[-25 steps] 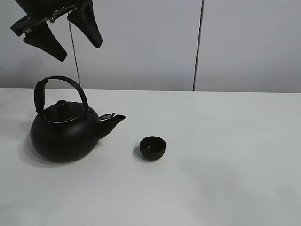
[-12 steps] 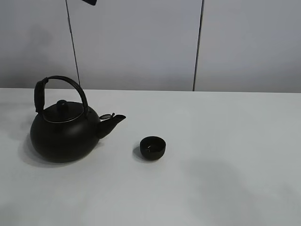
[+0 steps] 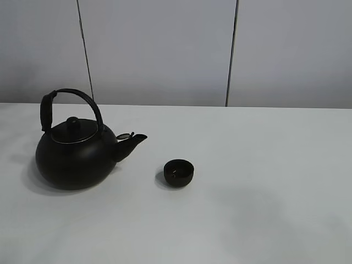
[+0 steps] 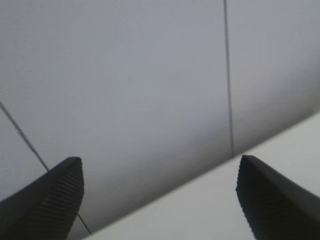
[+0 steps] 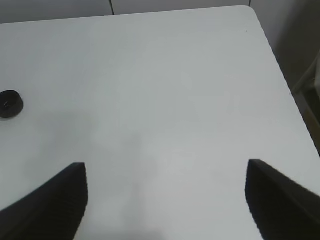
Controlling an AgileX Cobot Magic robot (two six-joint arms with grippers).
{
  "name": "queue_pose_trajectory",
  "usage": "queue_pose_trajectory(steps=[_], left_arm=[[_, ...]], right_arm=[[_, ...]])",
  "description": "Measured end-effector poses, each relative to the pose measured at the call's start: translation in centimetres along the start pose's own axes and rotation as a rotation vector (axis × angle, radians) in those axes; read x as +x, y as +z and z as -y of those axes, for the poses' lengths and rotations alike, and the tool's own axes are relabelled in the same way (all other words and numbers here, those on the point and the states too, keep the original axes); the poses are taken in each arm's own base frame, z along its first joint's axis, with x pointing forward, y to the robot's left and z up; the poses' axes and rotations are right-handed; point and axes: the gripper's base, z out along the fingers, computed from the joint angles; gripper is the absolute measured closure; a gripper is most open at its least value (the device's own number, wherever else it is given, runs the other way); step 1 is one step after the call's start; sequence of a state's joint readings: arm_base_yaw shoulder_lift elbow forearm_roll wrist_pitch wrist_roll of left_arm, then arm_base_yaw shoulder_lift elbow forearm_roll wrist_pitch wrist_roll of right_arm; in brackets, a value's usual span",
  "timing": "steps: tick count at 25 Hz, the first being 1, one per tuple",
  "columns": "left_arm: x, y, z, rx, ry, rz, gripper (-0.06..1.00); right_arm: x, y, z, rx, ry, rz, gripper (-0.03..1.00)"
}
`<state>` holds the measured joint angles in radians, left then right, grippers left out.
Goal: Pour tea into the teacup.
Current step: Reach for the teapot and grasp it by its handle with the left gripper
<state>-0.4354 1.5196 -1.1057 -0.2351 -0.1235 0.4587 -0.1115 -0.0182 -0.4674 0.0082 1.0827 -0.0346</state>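
high view: the kettle [image 3: 77,159] sits on the white table [image 3: 264,209] in the left half of the frame. its lid is on, its arched handle [image 3: 74,92] is up, and its spout [image 3: 133,142] points right. the teacup [image 3: 179,172] stands upright just left of centre, to the lower right of the spout, near it but apart. no tea shows as a stream or puddle anywhere. the cup's inside is too dark to say whether it holds any (only a tiny glint shows). neither arm appears in this frame.

left wrist view: the left gripper [image 4: 160,165] is spread wide with nothing between its fingers [image 4: 47,200]. beyond it are only the grey wall [image 4: 150,75] and a table edge, so it seems to be raised and aimed away from kettle and cup.

right wrist view: the right gripper [image 5: 166,169] is also spread and holds nothing, over bare table. the teacup [image 5: 10,103] shows at the edge of view, well apart from it.

what could go wrong, as i judge it: the kettle looks heavy and its handle may pivot. a grip off the middle of the arch could let the body swing and the spout wander. the cup is small and likely light, so a spout brought in too low could knock it over. a quick tilt could send tea past its narrow rim onto the table.
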Motion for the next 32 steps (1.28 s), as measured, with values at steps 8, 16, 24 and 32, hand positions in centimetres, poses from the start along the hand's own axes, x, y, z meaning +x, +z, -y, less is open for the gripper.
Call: queue_pose_trajectory(steps=[8,16,24,32], left_arm=[[9.6,-7.0,0.7,-0.187,-0.018,0.189,0.31],[15.2,-9.7,1.8,-0.155,-0.188,0.046,0.26],[18.4,-9.5,2.5,-0.144,-0.171,-0.067,0.28],[20.1,-8.5,2.8,-0.157,-0.150,-0.090,0.28]], right_arm=[[0.0,0.0,0.0,0.000,0.000,0.000,0.38],[0.0,0.0,0.0,0.000,0.000,0.000,0.38],[0.0,0.0,0.0,0.000,0.000,0.001,0.38],[0.0,0.0,0.0,0.000,0.000,0.001,0.38]])
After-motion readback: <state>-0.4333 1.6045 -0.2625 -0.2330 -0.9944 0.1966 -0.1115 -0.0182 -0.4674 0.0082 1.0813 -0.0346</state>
